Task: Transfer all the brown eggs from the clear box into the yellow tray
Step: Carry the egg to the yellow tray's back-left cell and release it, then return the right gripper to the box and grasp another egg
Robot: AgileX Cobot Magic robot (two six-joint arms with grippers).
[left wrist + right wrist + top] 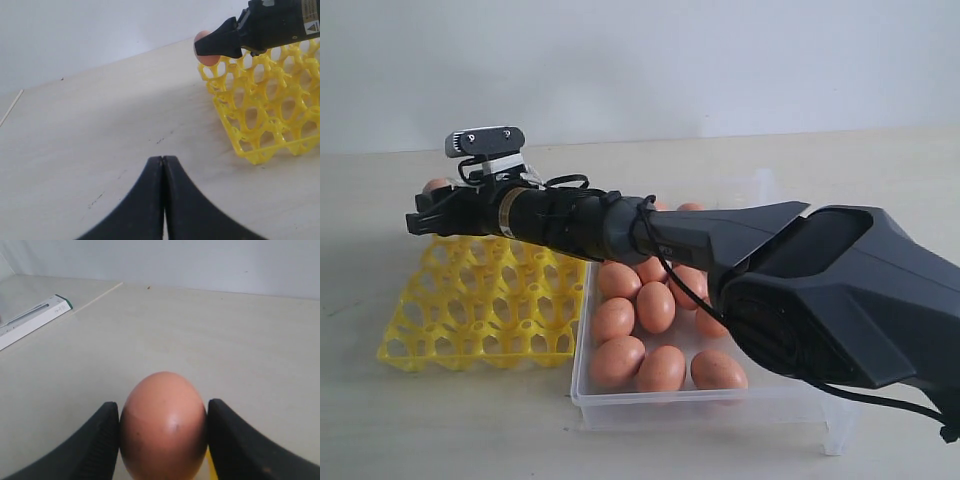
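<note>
My right gripper [426, 203] reaches across to the left and is shut on one brown egg [437, 184], holding it over the far left corner of the yellow tray [480, 300]. Up close, that egg [163, 420] sits squeezed between both black fingers [100, 440]. The left wrist view shows the same egg [205, 59] at the tray's corner [265, 115]. No egg shows in the tray's cups. Several brown eggs [655, 305] lie in the clear box [700, 405] right of the tray. My left gripper [163, 159] is shut on nothing, over bare table.
The right arm [720, 250] spans the clear box and the tray. A long white flat box [30, 320] lies on the table beyond the held egg. A pale wall stands behind the table.
</note>
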